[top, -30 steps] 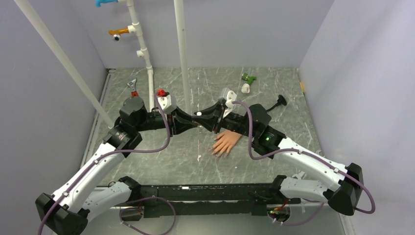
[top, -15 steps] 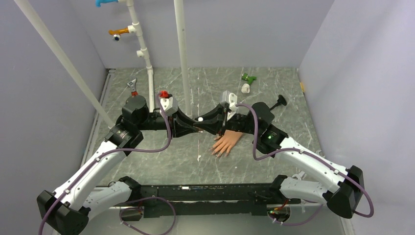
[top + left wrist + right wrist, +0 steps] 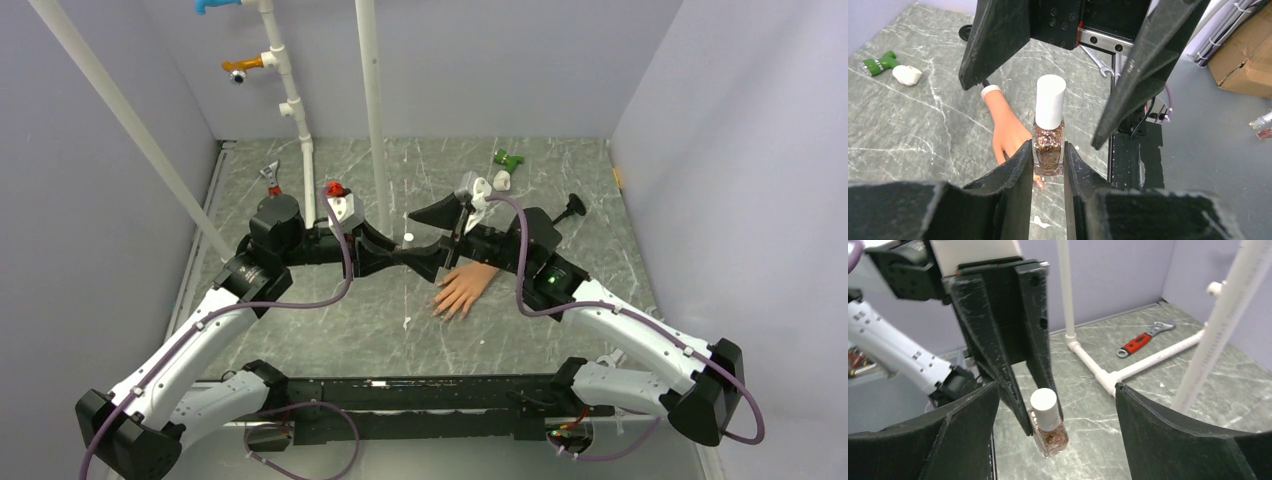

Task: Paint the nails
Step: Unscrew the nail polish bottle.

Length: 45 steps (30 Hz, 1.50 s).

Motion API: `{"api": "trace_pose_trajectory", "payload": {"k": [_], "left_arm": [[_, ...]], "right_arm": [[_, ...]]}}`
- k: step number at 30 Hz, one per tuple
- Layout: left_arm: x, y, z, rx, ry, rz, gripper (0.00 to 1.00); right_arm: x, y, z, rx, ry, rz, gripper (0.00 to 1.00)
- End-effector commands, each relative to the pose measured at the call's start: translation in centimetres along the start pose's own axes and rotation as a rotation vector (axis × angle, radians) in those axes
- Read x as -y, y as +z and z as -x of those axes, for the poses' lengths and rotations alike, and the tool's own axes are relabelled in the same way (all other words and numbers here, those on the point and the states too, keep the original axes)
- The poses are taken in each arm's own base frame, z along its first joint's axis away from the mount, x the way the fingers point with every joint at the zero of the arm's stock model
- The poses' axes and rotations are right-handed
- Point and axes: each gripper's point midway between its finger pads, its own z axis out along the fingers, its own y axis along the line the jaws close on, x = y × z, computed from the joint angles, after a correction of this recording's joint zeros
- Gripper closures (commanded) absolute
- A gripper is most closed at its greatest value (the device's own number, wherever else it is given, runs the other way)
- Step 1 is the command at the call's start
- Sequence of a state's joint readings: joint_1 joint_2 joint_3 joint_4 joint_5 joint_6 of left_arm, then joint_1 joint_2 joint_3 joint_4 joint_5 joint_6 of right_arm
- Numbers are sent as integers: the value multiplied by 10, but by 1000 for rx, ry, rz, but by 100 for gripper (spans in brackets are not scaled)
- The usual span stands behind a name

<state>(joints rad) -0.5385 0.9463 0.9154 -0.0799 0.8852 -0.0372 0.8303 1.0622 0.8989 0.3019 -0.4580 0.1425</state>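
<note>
Above the grey marbled tabletop (image 3: 560, 180), the left gripper (image 3: 1048, 156) is clamping a small glass bottle of brown glitter polish with a white cap (image 3: 1049, 140), holding it upright by its body. The right gripper (image 3: 1056, 390) is standing with its jaws spread wide on either side of the cap, not touching it. The peach mannequin hand (image 3: 465, 288) is lying flat beside the bottle. Its nails (image 3: 443, 309) are facing the arm bases, too small to judge.
</note>
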Motion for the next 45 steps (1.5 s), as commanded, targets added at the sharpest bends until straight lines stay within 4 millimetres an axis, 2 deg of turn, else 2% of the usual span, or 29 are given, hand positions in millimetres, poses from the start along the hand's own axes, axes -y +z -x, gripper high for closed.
{"api": "trace_pose_trajectory", "payload": {"k": [1,5,7,9,15,20,24,29,39,45], "left_arm": [[-4,-2,25,49,59,28,100],[-4,-1,25,51,55,28,100],[-4,-2,25,51,55,35,100],[-5,-2,25,52,55,43,100],[-9,-2,26,54,49,62,100],[-14,-2,26,57,43,89,100],[-16,-3,27,62,40,107,100],[-20,-4,27,66,38,133,100],[-22,-5,28,72,41,150,100],[-21,-6,29,75,45,152,100]], "right_arm": [[19,-6,48,150,58,-158,13],[24,-7,52,156,63,-192,24],[25,-6,55,145,67,-196,36],[24,-3,52,122,73,-188,42],[19,-3,46,111,82,-164,41],[15,-1,44,103,90,-150,26],[20,2,40,104,106,-213,23],[25,10,29,86,109,-353,32],[29,14,22,97,139,-453,55],[34,12,25,106,141,-486,58]]}}
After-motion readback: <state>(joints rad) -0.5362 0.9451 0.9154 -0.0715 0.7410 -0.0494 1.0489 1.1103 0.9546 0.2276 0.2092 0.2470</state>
